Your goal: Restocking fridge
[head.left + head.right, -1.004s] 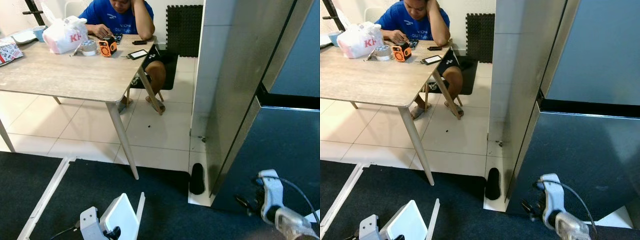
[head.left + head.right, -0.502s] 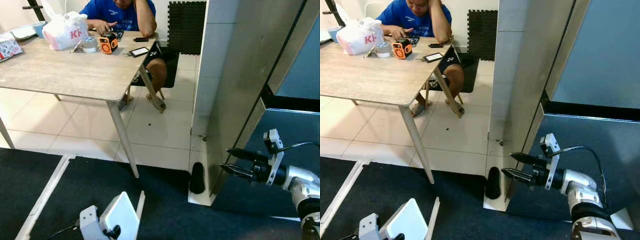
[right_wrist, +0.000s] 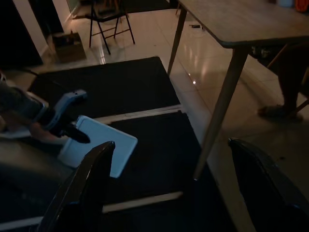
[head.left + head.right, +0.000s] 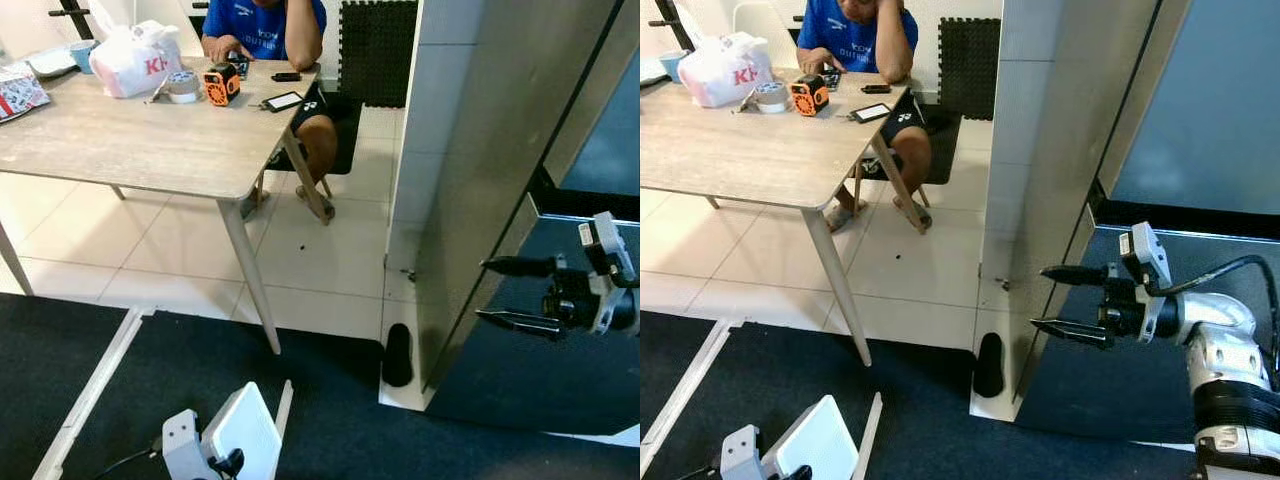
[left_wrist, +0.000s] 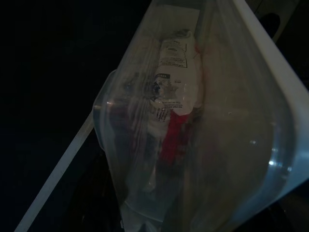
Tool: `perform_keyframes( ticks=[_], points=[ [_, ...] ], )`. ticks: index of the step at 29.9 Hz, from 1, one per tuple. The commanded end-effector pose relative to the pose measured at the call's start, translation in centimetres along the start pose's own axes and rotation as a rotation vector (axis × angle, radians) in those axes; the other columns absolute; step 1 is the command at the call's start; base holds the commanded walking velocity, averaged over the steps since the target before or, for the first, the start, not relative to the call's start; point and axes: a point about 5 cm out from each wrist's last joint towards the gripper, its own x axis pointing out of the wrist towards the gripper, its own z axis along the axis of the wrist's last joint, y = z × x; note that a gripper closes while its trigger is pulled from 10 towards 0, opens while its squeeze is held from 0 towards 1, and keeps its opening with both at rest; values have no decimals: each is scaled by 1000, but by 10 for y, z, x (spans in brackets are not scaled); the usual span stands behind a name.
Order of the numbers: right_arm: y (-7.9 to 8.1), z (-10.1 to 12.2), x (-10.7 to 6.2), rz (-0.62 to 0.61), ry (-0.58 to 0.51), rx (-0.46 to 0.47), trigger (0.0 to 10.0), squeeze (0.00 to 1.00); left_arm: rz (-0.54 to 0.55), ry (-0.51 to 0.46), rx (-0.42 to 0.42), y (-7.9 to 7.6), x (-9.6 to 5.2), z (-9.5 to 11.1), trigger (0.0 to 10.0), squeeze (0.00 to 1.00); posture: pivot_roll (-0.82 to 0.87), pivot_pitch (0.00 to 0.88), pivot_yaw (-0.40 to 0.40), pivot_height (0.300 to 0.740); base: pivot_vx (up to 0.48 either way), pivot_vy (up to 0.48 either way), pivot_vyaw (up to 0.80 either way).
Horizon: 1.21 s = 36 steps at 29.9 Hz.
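The fridge stands on the right, with a grey steel side (image 4: 480, 150) and dark blue doors (image 4: 560, 370). My right gripper (image 4: 483, 290) is open, held level at the left edge of the lower door, its fingers (image 4: 1075, 272) pointing left, nothing between them. Low at the bottom, my left gripper (image 4: 228, 465) is shut on a white-rimmed clear container (image 4: 240, 430). The container (image 5: 203, 135) holds packets with white and red labels (image 5: 171, 96). From the right wrist view the container (image 3: 99, 147) hangs over the dark carpet.
A wooden table (image 4: 130, 140) stands at the left, carrying a white plastic bag (image 4: 135, 60), a tape roll and an orange gadget (image 4: 220, 83). A person in a blue shirt (image 4: 265, 20) sits behind it. A black slipper (image 4: 397, 355) lies by the fridge's corner. White tape (image 4: 95, 385) crosses the dark carpet.
My right arm has risen from near the floor to the height of the lower door's top, and its fingers have spread wider. The left gripper with the container has stayed put.
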Motion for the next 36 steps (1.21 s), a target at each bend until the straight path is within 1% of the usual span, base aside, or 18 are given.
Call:
perform_keyframes(
  ticks=[1,4,8,11,14,15,16,22,23,24,25,26,27,29,31,32,34,36],
  points=[
    [-1,10,-5,-21,66,-62,10000,0,-33,40,-14,-4,0,-10,10000,0,-85,0,14,740,0,0,0],
    [-3,13,-8,-47,100,-89,10000,0,-34,41,-15,-4,0,-10,10000,0,-85,0,14,740,0,0,0],
    [-8,29,-24,-129,199,-167,10000,0,-38,41,-20,-5,0,-11,10000,0,-85,0,13,740,0,0,0],
    [-5,27,-20,-102,227,-165,10000,0,-38,42,-20,-5,0,-11,10000,0,-85,0,13,740,0,0,0],
    [1,10,-8,-51,290,-130,10000,0,-40,42,-21,-5,0,-10,10000,0,-88,0,12,740,0,0,0],
    [5,-15,3,-22,335,-64,10000,0,-42,42,-23,-6,0,-10,10000,0,-88,0,12,740,0,0,0],
    [5,-15,3,-22,335,-64,10000,0,-42,42,-23,-6,0,-10,10000,0,-88,0,12,740,0,0,0],
    [14,-73,21,-24,469,67,10000,0,-47,42,-24,-8,1,-11,10000,0,-85,0,16,740,0,0,0],
    [15,-90,23,-75,519,99,10000,0,-45,42,-24,-8,1,-11,10000,0,-85,0,16,740,0,0,0],
    [15,-90,23,-75,519,99,10000,0,-45,42,-24,-8,1,-11,10000,0,-85,0,16,740,0,0,0],
    [16,-106,24,-137,572,116,10000,0,-43,42,-23,-7,1,-11,10000,0,-81,0,18,740,0,0,0],
    [17,-128,24,-261,650,144,10000,0,-37,43,-19,-7,1,-11,10000,0,-82,0,19,740,0,0,0],
    [17,-128,24,-261,650,144,10000,0,-37,43,-19,-7,1,-11,10000,0,-82,0,19,740,0,0,0],
    [19,-147,20,-398,736,159,10000,0,-34,43,-17,-6,0,-10,10000,0,-82,0,19,740,0,0,0],
    [23,-160,18,-478,786,181,10000,0,-32,43,-16,-6,0,-10,10000,0,-82,0,19,740,0,0,0],
    [23,-160,18,-478,786,181,10000,0,-32,43,-16,-6,0,-10,10000,0,-82,0,19,740,0,0,0],
    [38,-185,18,-580,850,259,10000,0,-30,42,-12,-4,0,-9,10000,0,-80,0,31,740,0,0,0],
    [43,-191,18,-601,862,275,10000,0,-29,42,-11,-4,0,-9,10000,0,-78,0,31,740,0,0,0]
  ],
)
